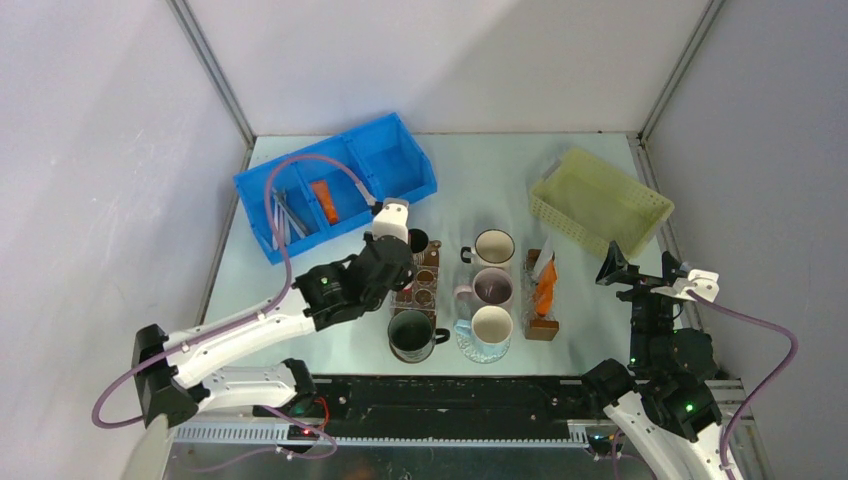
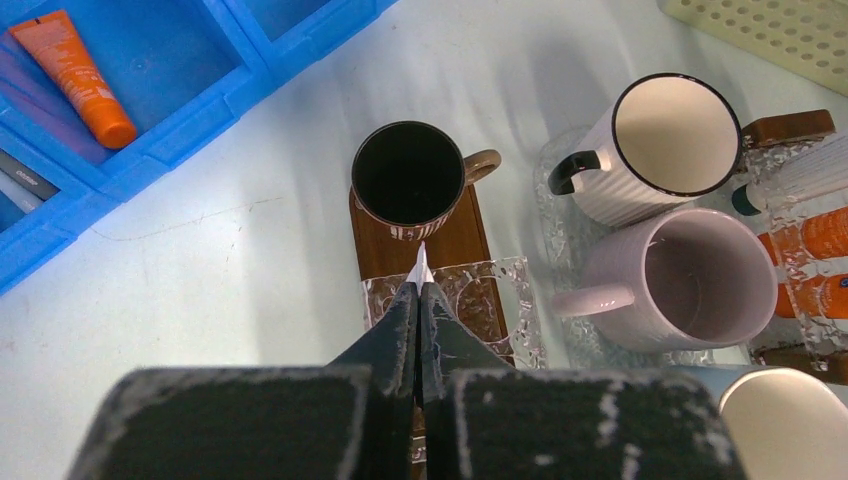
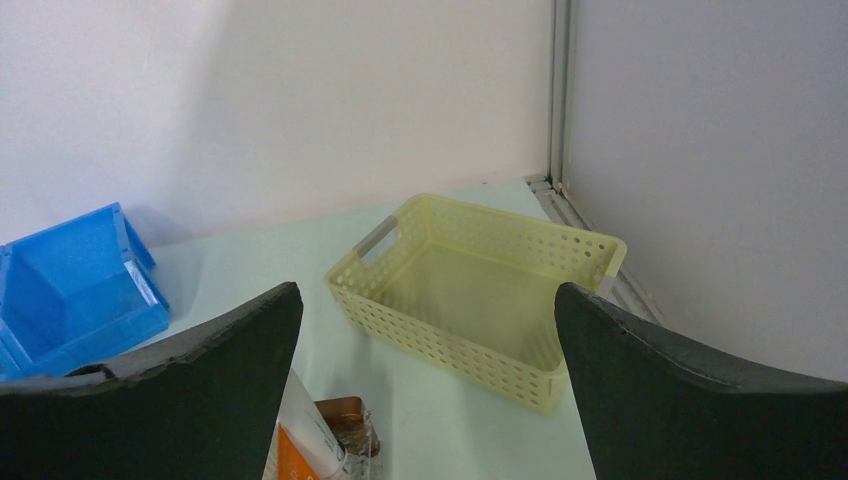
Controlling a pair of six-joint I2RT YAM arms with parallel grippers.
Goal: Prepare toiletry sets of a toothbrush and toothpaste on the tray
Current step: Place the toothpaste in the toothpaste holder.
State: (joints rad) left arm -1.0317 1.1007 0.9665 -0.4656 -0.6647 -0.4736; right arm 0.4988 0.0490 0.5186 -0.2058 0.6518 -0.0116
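Left wrist view, left hand (image 2: 420,288) pressed together over brown board (image 2: 385,250), right hand (image 3: 425,290) spread wide.

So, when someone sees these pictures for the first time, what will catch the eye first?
Most likely the bright blue bin at the back left, with an orange toothpaste tube lying in it, and the pale yellow basket at the back right. Between them, a cluster of mugs fills the table's middle, and the left gripper hangs shut close to a dark mug.
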